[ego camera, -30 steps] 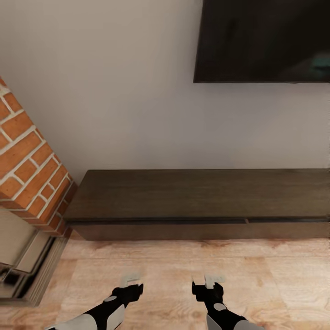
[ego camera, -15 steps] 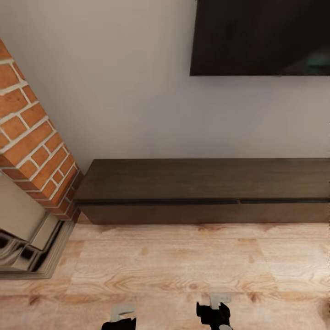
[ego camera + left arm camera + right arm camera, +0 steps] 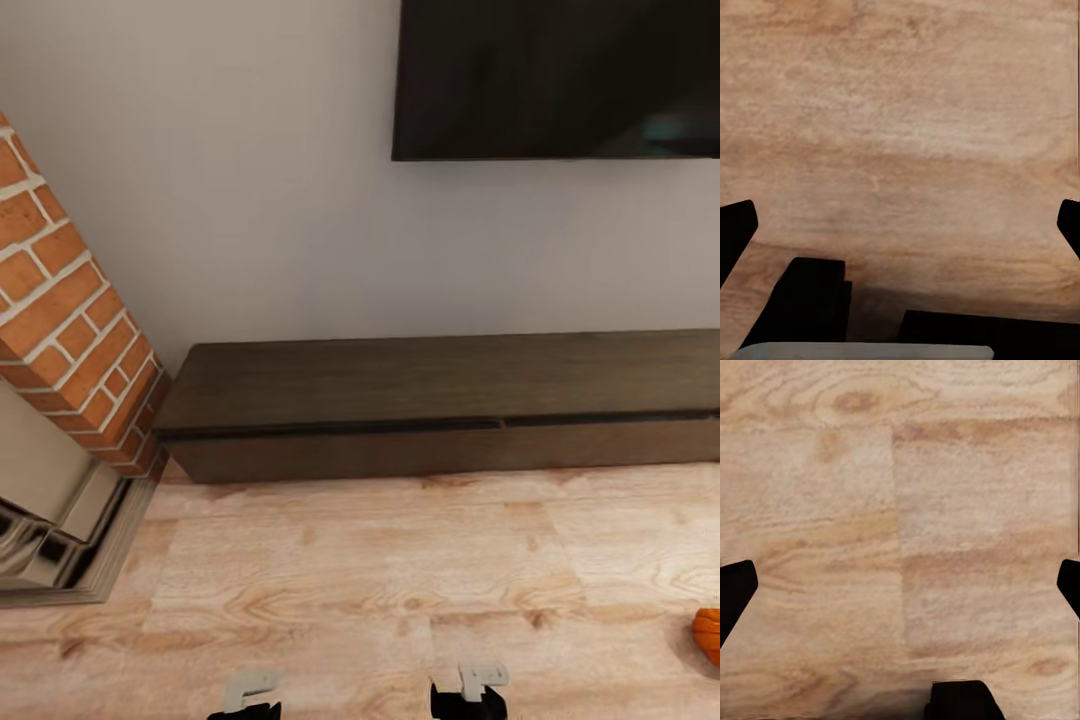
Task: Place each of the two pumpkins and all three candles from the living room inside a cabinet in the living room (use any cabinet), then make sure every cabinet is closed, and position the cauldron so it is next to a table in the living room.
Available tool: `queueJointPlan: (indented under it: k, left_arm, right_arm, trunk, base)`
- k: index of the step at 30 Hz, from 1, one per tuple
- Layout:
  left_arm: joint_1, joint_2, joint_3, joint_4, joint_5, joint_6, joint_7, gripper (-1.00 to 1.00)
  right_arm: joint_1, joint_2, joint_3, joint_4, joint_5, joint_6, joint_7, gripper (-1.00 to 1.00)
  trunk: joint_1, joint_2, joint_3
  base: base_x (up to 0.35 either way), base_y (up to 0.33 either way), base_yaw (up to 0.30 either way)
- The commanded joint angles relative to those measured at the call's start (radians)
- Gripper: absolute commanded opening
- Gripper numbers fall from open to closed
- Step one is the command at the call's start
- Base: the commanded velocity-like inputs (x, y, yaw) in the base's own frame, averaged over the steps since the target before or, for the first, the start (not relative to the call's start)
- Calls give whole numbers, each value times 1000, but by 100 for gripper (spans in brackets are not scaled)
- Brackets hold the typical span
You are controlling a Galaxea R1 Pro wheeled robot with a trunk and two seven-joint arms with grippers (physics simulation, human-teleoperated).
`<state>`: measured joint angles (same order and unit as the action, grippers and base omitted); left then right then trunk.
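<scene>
The cabinet [image 3: 440, 405] is a long, low dark-brown console against the wall, with its drawer fronts shut flush. Part of one orange pumpkin [image 3: 708, 636] shows on the wood floor at the right edge of the head view, well in front of the cabinet. My left gripper [image 3: 250, 690] and right gripper [image 3: 481, 682] peek in at the bottom edge, over bare floor. In the wrist views the left gripper [image 3: 900, 225] and right gripper [image 3: 900, 585] have their dark fingertips spread wide with nothing between them. The candles and the cauldron are out of view.
A red brick fireplace column [image 3: 60, 320] with a shiny metal hearth [image 3: 50, 540] stands at the left, touching the cabinet's end. A black TV [image 3: 560, 80] hangs on the white wall above. Light wood floor [image 3: 360, 570] lies between me and the cabinet.
The whole view has shifted: the cabinet now looks farther away and slid left, and the pumpkin has come in at the right edge. Both arms have sunk almost out of the picture.
</scene>
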<state>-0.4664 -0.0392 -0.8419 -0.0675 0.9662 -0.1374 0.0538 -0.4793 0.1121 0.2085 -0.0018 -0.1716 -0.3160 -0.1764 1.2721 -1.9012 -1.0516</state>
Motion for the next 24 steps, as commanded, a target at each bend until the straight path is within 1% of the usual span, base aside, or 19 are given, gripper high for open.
queueJointPlan:
  k: [1, 5, 8, 11, 13, 24]
  left_arm:
    - [3, 1, 0, 0, 0, -9, 0, 100]
    - [8, 1, 0, 0, 0, -31, 0, 100]
    - [9, 1, 0, 0, -1, -33, -2, 100]
    - [9, 1, 0, 0, -2, -33, -2, 100]
    - [10, 1, 0, 0, -3, -33, -2, 100]
    - [15, 1, 0, 0, -1, -33, -2, 100]
  right_arm:
    - [7, 0, -1, -2, -1, -1, 0, 100]
    - [10, -2, -2, -2, -2, -2, 0, 100]
    - [17, -2, -3, -1, -2, -3, 0, 100]
    - [33, -3, -2, 0, -2, -60, 0, 100]
    - [41, -3, -2, -1, -2, -72, 0, 100]
    - [45, -3, -1, -1, -2, -78, 0, 100]
  trunk:
    - [0, 0, 0]
    - [0, 0, 1]
    - [0, 0, 4]
    - [0, 0, 6]
    - [0, 0, 8]
    - [0, 0, 18]
  base:
    - [-1, 0, -288]
    - [0, 0, -291]
    - [0, 0, -288]
    - [0, 0, -283]
    - [0, 0, -280]
    - [0, 0, -277]
